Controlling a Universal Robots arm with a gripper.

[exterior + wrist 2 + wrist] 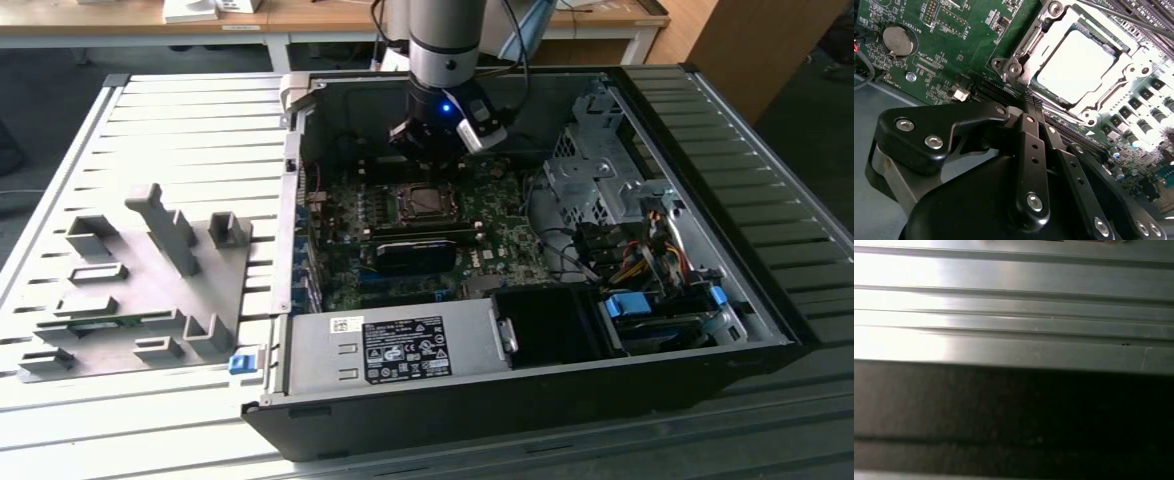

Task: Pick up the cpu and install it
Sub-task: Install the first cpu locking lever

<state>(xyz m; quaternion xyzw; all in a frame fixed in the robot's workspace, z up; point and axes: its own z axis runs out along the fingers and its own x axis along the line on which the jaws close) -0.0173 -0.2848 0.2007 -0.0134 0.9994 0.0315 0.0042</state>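
The cpu [1076, 65], a shiny silver square, lies flat inside the metal socket frame [1019, 55] on the green motherboard [949, 65]. In the exterior view the cpu [426, 203] sits in the socket near the board's middle. My gripper [434, 150] hangs just above the board, a little behind the socket, inside the open computer case [747, 300]. In the second wrist view the black fingers [1030, 150] come together to a tip beside the socket's corner, and the gripper [1028, 104] is shut with nothing in it.
A grey fixture plate [134, 290] with upright blocks lies at the exterior view's left on the ribbed metal table [1014, 315]. A power supply [387, 350], a drive cage [594, 165] and cable bundles [641, 250] crowd the case. A coin battery [898, 40] sits on the board.
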